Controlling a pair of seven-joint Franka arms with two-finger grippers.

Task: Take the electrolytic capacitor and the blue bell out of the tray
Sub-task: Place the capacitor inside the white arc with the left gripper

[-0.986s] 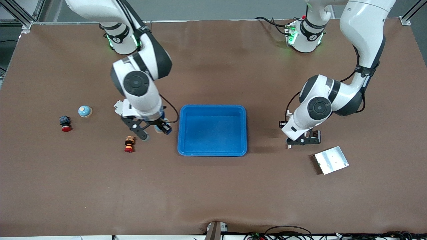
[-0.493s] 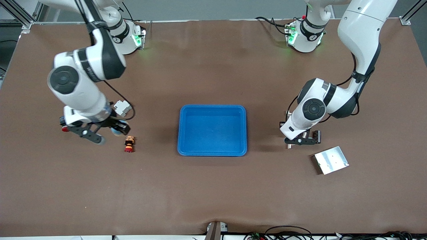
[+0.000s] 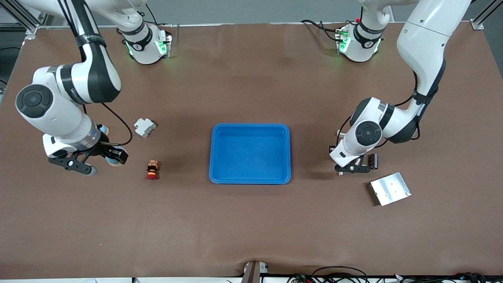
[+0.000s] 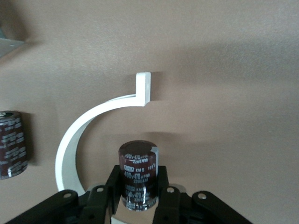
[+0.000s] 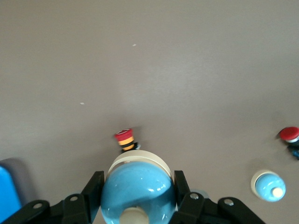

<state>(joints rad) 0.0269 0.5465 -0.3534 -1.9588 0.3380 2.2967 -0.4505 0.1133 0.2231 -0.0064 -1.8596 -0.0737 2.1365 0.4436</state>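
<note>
My right gripper [image 3: 105, 163] is shut on a blue bell [image 3: 112, 160] with a cream base, over the table at the right arm's end; the right wrist view shows its fingers [image 5: 91, 189] pressing both sides of the bell [image 5: 138, 191]. A second blue bell [image 5: 268, 185] stands on the table, mostly hidden under the arm in the front view [image 3: 103, 129]. My left gripper [image 3: 353, 168] is low over the table beside the blue tray [image 3: 250, 129], shut on a dark upright capacitor [image 4: 138, 175]. Another capacitor [image 4: 11, 144] lies close by [image 3: 372, 160].
A white curved bracket [image 4: 93, 123] lies around the held capacitor. A metal plate [image 3: 390, 188] lies nearer the front camera than the left gripper. A red-and-yellow button [image 3: 152, 169], a white part [image 3: 144, 127] and a red button [image 5: 290, 134] lie near the right gripper.
My right arm has swung from beside the tray toward its own end of the table, with the bell in its gripper. My left gripper has shifted only slightly.
</note>
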